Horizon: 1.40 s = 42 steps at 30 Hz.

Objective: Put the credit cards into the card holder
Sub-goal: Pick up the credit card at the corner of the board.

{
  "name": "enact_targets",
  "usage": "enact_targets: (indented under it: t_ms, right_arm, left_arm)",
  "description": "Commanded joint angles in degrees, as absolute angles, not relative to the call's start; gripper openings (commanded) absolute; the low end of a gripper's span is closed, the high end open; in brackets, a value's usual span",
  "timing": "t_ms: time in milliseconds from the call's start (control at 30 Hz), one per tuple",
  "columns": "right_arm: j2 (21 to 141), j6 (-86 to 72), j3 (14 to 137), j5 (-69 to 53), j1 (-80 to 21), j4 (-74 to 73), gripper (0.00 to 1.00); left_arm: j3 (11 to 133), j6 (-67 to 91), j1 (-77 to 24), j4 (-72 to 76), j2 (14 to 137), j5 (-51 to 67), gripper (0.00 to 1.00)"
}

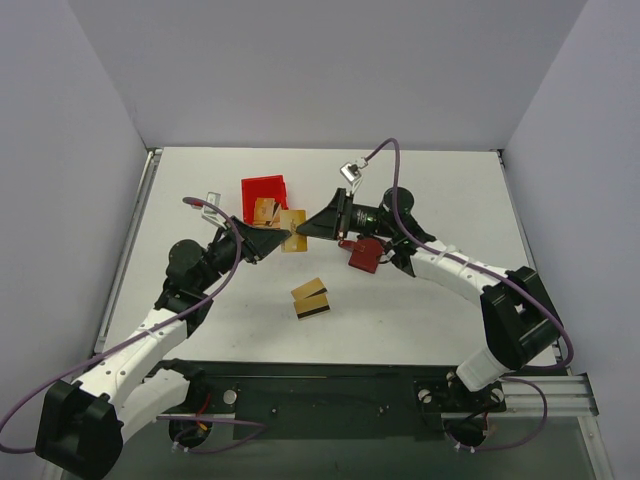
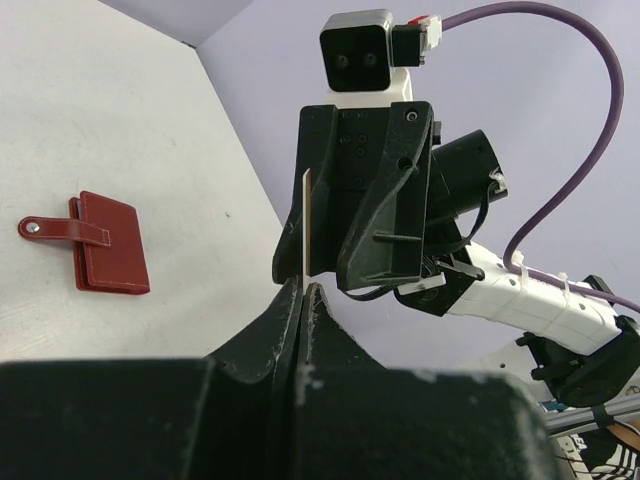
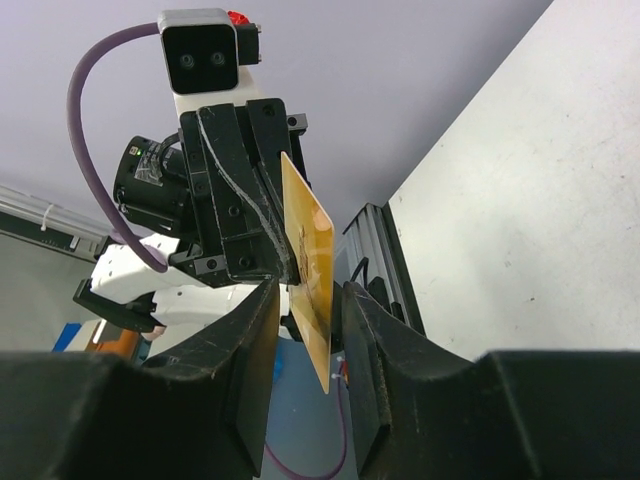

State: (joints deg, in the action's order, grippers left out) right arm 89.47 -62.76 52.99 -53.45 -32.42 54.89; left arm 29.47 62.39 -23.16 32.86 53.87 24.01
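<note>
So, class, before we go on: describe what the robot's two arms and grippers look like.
The left arm and right arm have white shells with black joints and bases. The left gripper and right gripper are black, angular wedges with tapering jaws. A purple cable runs along each arm to a grey camera box.

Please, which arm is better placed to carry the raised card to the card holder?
Probably right: right tool brackets the card the left tool grips, and the card holder lies near it.
</note>
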Motion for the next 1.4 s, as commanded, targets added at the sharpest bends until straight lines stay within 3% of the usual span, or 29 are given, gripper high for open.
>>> enact_targets:
  t_ms: [0, 200, 400, 467, 500, 600, 733, 1000, 1133, 1367]
  right_arm:
    - [89.03, -61.26, 55.55, -55.20, -33.05, 57.48, 0.27]
    - [89.47, -61.35, 56.07, -55.28, -33.22, 57.22, 0.17]
    - [89.56, -61.09, 56.51, -55.20, -33.13, 56.08, 0.00]
    - [89.12, -60.65, 56.16, -54.67, -33.05, 55.73, 0.00]
    - [88.86, -60.47, 56.16, -54.23, -33.13, 55.29, 0.00]
    - [88.16, -58.11, 57.30, -53.62, -32.87, 49.95, 0.00]
    - [86.22, -49.43, 60.19, -47.74, -31.56, 30.85, 0.00]
    - [85.59, -33.14, 71.89, -7.87, -29.97, -18.34, 0.00]
    - [88.76, -33.40, 73.39, -5.01, -25.24, -26.10, 0.00]
    - [91.84, -33.93, 71.28, -3.61, -20.57, -27.60, 0.00]
  left_arm:
    - [30.50, 62.58, -23.03, 36.21, 53.09, 23.29, 0.00]
    - [30.50, 63.02, -22.50, 36.30, 53.09, 23.82, 0.00]
    - [30.41, 63.37, -22.24, 35.95, 53.70, 23.99, 0.00]
    - [30.41, 63.63, -21.80, 35.60, 54.23, 24.08, 0.10]
    - [30.41, 63.89, -21.62, 35.60, 54.58, 24.17, 0.24]
    - [30.85, 64.16, -20.57, 34.72, 55.46, 24.70, 0.48]
    - [33.56, 62.67, -18.55, 31.56, 56.69, 25.40, 0.61]
    - [42.95, 48.90, -17.40, 21.99, 66.59, 24.08, 0.59]
    - [51.57, 44.38, -18.63, 15.56, 78.73, 28.64, 0.40]
    - [65.27, 34.13, -29.52, 5.99, 97.96, 20.50, 0.43]
